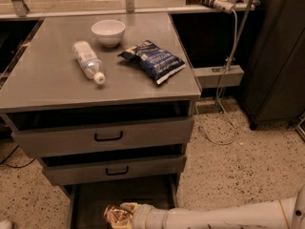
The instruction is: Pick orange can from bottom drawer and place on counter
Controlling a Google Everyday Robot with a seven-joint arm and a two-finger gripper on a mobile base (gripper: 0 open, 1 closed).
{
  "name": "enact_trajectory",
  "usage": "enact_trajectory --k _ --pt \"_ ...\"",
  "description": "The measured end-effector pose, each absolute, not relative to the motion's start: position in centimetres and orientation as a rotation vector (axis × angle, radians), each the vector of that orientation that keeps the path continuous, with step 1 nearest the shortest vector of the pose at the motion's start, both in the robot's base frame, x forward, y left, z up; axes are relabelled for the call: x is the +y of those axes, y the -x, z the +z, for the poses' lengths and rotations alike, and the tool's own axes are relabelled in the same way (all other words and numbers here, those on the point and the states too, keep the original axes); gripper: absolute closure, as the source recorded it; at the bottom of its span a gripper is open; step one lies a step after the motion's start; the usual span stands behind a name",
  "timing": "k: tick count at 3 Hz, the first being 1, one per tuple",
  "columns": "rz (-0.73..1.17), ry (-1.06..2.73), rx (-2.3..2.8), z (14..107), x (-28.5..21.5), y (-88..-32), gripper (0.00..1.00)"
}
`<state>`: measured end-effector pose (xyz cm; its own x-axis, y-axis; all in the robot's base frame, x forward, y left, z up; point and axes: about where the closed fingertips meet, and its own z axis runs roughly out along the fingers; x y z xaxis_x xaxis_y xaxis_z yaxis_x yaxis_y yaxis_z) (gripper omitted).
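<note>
The orange can (114,215) is a shiny copper-orange creased can low in the camera view, held over the dark floor of the open bottom drawer (90,202). My gripper (123,215) reaches in from the lower right on a white arm and is shut on the can. The counter (57,80) is the broad gray top of the drawer cabinet, well above the can.
On the counter lie a clear plastic bottle with a white cap (88,61), a white bowl (108,31) and a blue snack bag (153,59). Two gray drawer fronts with black handles (108,136) sit above the open drawer. A dark cabinet (276,56) and cables stand at right.
</note>
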<state>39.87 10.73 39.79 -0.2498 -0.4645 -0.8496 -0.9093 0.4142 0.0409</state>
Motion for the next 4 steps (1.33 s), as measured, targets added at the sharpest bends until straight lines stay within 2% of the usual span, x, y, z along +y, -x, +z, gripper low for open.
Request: enact_trajectory --k 2,4 --pt "0.668 1.192 1.898 41.7 10.5 -39.1 1.0" --pt "0.55 1.248 1.913 50.5 10.6 -35.2 1.0"
